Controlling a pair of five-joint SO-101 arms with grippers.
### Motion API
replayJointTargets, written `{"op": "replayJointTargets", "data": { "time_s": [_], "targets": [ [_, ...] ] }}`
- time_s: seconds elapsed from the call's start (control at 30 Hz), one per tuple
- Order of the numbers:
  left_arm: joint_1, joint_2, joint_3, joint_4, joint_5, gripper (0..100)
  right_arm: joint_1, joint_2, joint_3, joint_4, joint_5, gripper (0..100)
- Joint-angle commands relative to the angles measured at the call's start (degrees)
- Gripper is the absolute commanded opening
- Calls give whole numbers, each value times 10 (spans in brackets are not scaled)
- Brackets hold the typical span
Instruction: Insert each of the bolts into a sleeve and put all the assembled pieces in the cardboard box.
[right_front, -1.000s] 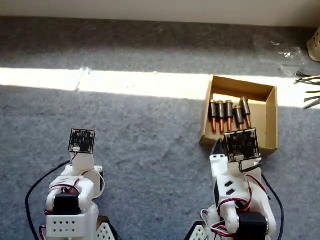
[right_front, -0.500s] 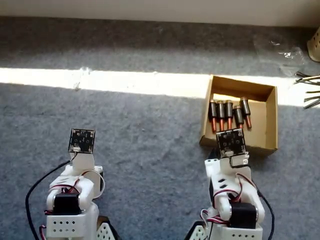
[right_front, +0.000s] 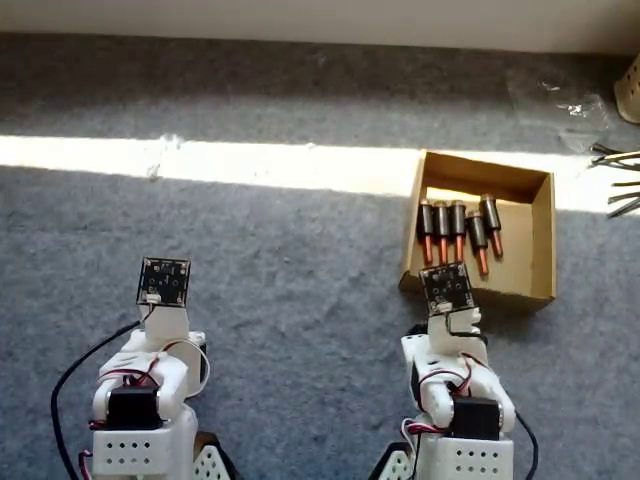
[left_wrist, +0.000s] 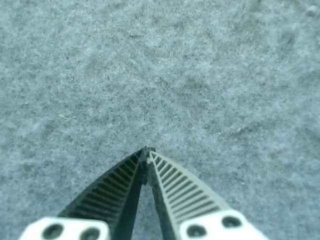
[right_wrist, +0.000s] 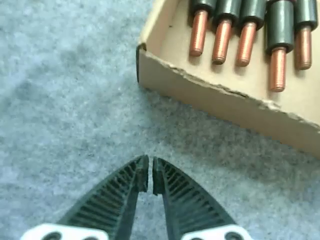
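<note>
- We see the cardboard box (right_front: 522, 265) lying open on the grey carpet (right_front: 300, 300), ahead of the right arm (right_front: 455, 390) and well apart from the left arm (right_front: 150, 390).
- Inside it we count five assembled pieces (right_front: 458, 230), each a copper-coloured bolt in a dark sleeve. They lie side by side on the box floor with the sleeve ends toward the far wall and the bare threads pointing back toward the arms.
- In the right wrist view the same pieces (right_wrist: 247, 35) show beyond the near wall of the box (right_wrist: 225, 105). One of them sits a little nearer that wall than its neighbours.
- The right gripper (right_wrist: 150, 162) hangs over bare carpet just short of the box's near wall. Its ribbed fingers are drawn together with only a thin slit between the tips (nothing is caught in it).
- The left gripper (left_wrist: 147, 150) also points down at plain carpet. Its fingers are pressed together at the tips and hold nothing.
- A bright strip of sunlight (right_front: 250, 165) crosses the carpet beyond both arms and reaches the far end of the box.
</note>
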Motion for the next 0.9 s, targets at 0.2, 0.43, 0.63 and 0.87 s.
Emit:
{"op": "replayJointTargets", "data": {
  "time_s": [0.2,0.43,0.63,0.87],
  "targets": [
    [-6,-6,13,3,3,6,2,-4,67,14,-34,5],
    [-6,-6,13,3,3,6,3,-3,69,13,-113,9],
    [-6,-6,13,3,3,6,4,-3,68,41,-114,6],
    [-6,-6,13,3,4,6,4,-3,67,42,-116,5]
  ]
}}
